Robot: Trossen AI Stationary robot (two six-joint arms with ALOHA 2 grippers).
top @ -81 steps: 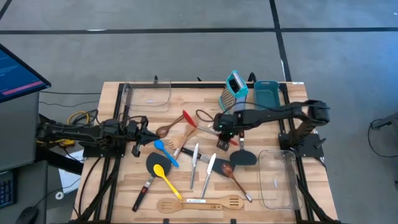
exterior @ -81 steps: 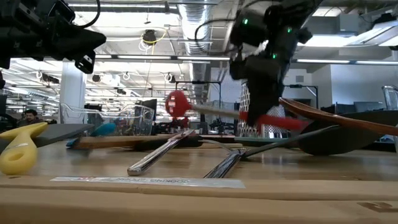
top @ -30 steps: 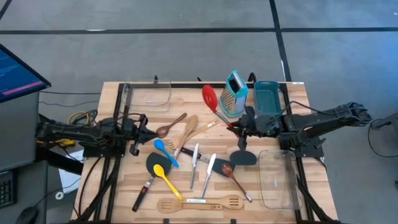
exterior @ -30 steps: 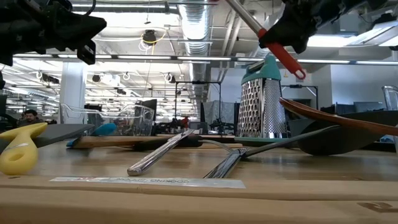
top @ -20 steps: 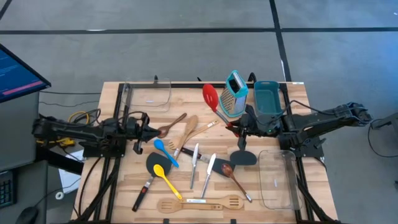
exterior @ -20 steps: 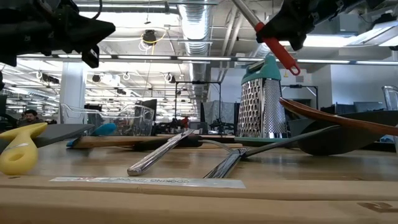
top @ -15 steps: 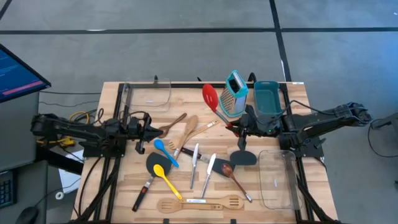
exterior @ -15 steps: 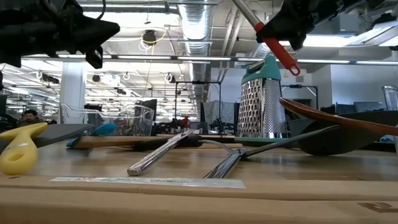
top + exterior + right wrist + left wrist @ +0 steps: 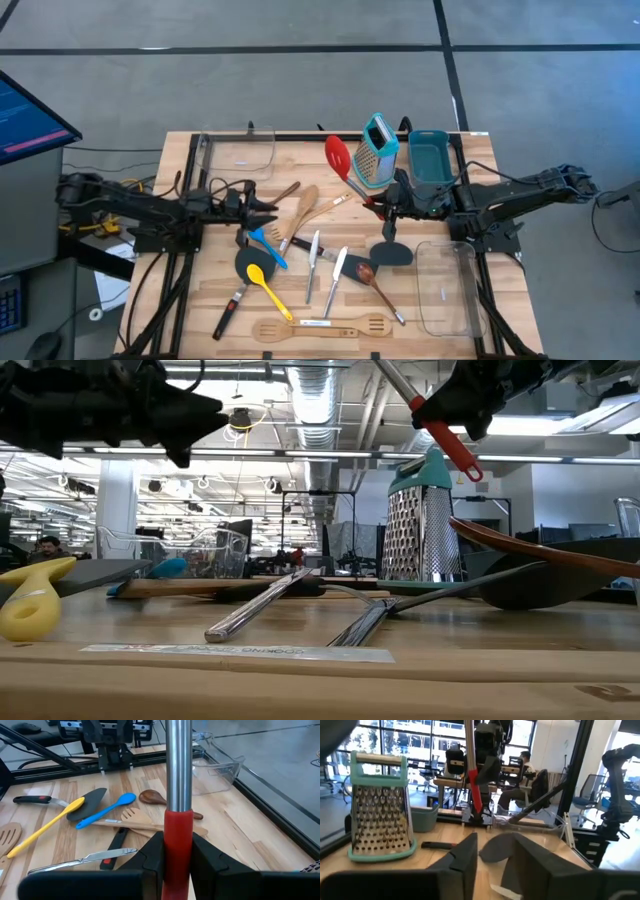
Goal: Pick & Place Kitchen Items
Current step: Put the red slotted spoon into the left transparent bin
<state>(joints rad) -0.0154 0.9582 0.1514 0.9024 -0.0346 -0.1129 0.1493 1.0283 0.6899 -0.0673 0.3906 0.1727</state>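
My right gripper (image 9: 388, 205) is shut on a red spoon with a metal shaft; its red head (image 9: 338, 153) is raised next to the teal box grater (image 9: 376, 150), which stands upright on its base. My left gripper (image 9: 268, 208) hovers open and empty above the table, over the wooden spoon (image 9: 278, 200) and the blue spoon (image 9: 268, 243). Yellow spoon (image 9: 268, 285), black spatulas (image 9: 390, 253), metal cutlery (image 9: 313, 262) and a slotted wooden spatula (image 9: 320, 327) lie flat on the table. My right gripper pinches the top of the spoon's red handle (image 9: 178, 827), just below the metal shaft (image 9: 178, 765), between its two fingers (image 9: 152, 855). The fingers come about level from the table's right and lie across the handle. The spoon is lifted clear and tilted, head high, handle end (image 9: 455, 455) low.
A teal bin (image 9: 430, 155) stands at the far right and a clear container (image 9: 447, 285) lies at the right edge. Another clear container (image 9: 238, 152) sits at the far left. People and desks show in the room behind.
My left gripper has gone toward the table's right edge, from the left edge out over the wooden spoon and blue spoon, staying above the table.
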